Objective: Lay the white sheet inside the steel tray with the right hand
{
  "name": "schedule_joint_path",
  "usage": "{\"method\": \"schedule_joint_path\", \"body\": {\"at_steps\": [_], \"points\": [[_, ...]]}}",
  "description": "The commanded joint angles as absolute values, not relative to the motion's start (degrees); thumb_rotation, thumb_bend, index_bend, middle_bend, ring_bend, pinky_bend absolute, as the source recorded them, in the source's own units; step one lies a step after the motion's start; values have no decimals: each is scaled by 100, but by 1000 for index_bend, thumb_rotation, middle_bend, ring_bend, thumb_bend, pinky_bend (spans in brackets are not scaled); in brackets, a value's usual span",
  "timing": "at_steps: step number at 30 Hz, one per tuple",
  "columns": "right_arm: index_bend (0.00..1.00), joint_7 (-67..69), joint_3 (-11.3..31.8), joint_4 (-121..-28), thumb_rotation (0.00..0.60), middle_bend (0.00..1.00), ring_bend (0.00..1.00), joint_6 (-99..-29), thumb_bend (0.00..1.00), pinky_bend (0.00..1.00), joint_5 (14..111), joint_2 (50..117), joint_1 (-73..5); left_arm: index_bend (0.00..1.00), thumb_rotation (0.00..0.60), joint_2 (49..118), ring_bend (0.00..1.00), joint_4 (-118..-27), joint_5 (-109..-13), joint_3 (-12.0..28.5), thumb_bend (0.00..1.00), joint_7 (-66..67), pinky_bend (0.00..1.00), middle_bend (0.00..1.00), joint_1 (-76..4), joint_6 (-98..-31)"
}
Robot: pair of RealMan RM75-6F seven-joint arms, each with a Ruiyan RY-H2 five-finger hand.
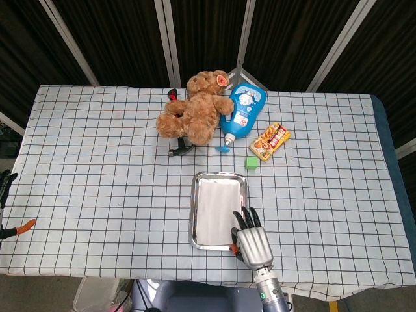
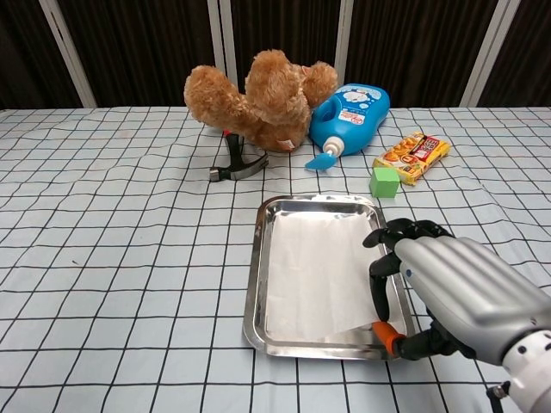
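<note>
Right hand (image 2: 448,288) palm-down, fingers seemingly spread

A checked-cloth table (image 1: 97,169) bears a steel tray (image 1: 194,211), teddy bear (image 1: 195,110), blue bottle (image 1: 244,110).

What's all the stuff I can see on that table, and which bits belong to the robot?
Steel tray: one, silver, near edge of table, centre.
White sheet: one, white, lying inside the tray.
Teddy bear: one, brown, far side, lying over the hammer.
Hammer: one, dark head, red handle end, partly under the bear.
Bottle: one, blue with a white label, lying right of the bear.
Snack packet: one, orange-yellow, right of the bottle.
Cube: one, green, between packet and tray.
Tablecloth: one, white with a dark grid.
Right hand: silver with black fingers, at the tray's right near corner, over the sheet's edge.
Left hand: dark fingers just visible at the head view's left edge.
</note>
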State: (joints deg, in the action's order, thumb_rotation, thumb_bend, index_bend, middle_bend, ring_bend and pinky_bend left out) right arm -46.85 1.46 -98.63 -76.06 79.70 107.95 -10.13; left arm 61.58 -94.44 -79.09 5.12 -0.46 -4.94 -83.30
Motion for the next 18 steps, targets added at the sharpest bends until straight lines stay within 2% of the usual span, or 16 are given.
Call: {"method": "schedule_joint_path", "body": {"at_steps": [1, 12, 18], "points": [[543, -4744, 147, -9863, 600, 185, 0, -7623, 479, 0, 7929, 10824, -1028, 0, 600, 6157, 0, -9447, -7907, 513, 0, -54, 0, 0, -495, -8328], [274, -4951, 60, -9956, 600, 113, 0, -7745, 479, 0, 7860, 10887, -1034, 0, 600, 6155, 0, -9446, -7936, 507, 0, -63, 0, 0, -491, -8346], [173, -5099, -1, -10092, 600, 65, 0, -7833, 484, 0, 7910, 10828, -1037, 0, 600, 6153, 0, -9445, -7924, 510, 0, -72, 0, 0, -494, -8334]]}}
